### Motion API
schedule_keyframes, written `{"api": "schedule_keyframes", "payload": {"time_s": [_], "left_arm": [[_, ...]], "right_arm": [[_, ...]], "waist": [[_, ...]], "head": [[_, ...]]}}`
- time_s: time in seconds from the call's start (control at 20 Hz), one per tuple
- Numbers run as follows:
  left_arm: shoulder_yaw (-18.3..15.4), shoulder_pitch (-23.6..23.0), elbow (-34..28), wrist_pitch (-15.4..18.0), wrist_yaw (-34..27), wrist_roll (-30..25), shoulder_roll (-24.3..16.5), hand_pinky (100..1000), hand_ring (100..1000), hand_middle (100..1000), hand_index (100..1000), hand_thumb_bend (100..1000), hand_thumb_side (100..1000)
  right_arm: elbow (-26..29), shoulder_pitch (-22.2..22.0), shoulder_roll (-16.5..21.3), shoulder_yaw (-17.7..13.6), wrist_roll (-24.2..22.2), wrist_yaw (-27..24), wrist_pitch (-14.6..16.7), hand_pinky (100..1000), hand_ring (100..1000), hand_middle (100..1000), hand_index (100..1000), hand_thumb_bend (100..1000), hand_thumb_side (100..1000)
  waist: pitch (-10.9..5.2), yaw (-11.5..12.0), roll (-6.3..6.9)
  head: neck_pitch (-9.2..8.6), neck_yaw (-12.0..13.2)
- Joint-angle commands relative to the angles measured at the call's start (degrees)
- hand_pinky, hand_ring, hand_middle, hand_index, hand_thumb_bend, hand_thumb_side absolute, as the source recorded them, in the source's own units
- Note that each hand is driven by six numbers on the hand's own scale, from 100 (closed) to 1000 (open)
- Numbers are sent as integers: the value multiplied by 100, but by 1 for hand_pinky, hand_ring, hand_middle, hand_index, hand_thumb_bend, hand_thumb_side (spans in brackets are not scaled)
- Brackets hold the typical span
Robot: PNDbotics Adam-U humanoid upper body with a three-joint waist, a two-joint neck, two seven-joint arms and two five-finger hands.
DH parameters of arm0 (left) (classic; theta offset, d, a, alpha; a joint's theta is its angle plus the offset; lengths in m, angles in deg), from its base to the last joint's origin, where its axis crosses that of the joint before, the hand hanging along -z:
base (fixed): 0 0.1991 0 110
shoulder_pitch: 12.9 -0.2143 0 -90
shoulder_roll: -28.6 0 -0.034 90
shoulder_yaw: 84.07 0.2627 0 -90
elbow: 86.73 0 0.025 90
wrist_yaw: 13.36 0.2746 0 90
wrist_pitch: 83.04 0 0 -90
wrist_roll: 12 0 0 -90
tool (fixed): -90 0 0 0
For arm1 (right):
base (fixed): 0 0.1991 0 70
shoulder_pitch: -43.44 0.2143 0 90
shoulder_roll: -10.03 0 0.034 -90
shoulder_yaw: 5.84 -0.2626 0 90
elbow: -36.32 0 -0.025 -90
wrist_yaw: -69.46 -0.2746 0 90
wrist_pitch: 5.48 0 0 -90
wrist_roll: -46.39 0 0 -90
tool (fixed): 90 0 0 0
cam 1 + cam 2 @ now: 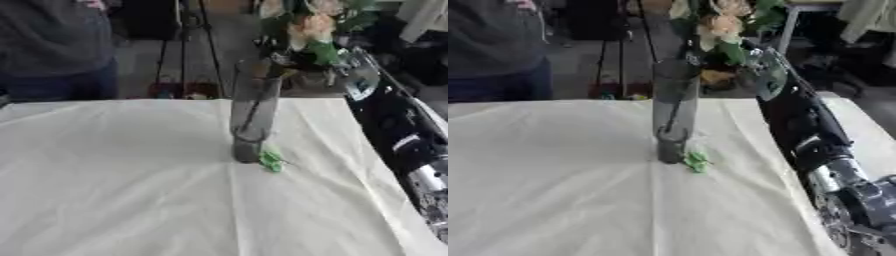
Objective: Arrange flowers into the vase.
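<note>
Your right hand [302, 62], fingers hidden so I cannot tell its grip, holds peach flowers [313, 25] above the tall clear glass vase [252, 117]; next, lower stems straight in.

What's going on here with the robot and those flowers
The robot's right arm reaches across to a tall glass vase standing on the white tablecloth. Its right hand is up at the vase's mouth beside a bunch of peach flowers, whose stem already runs down inside the vase. A small green leaf lies at the base.
</note>
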Motion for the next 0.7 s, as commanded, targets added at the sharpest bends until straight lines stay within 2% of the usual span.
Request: {"api": "schedule_keyframes", "payload": {"time_s": [0.05, 0.2, 0.35, 0.7], "left_arm": [[-48, 41, -66, 14, 9, -8, -155, 812, 787, 755, 743, 463, 775], [-45, 41, -63, 12, 8, -10, -155, 813, 787, 755, 743, 462, 776], [-40, 43, -57, 10, 7, -17, -152, 813, 787, 754, 743, 463, 776], [-42, 45, -52, 9, 5, -16, -152, 813, 787, 754, 743, 463, 775]], "right_arm": [[26, 115, 124, -12, -194, 77, 79, 950, 875, 803, 803, 100, 1000], [24, 115, 140, -14, -299, 131, 73, 977, 898, 833, 825, 100, 1000], [34, 112, 159, -2, -420, 220, 77, 1000, 945, 897, 887, 108, 1000], [130, 137, 157, -19, -630, 249, 103, 1000, 972, 943, 953, 245, 1000]], "waist": [[-65, 4, 14], [-68, 5, 10], [-72, 4, 3], [-77, 4, -2]], "head": [[9, -23], [3, -21], [-6, -13], [-16, -5]]}}
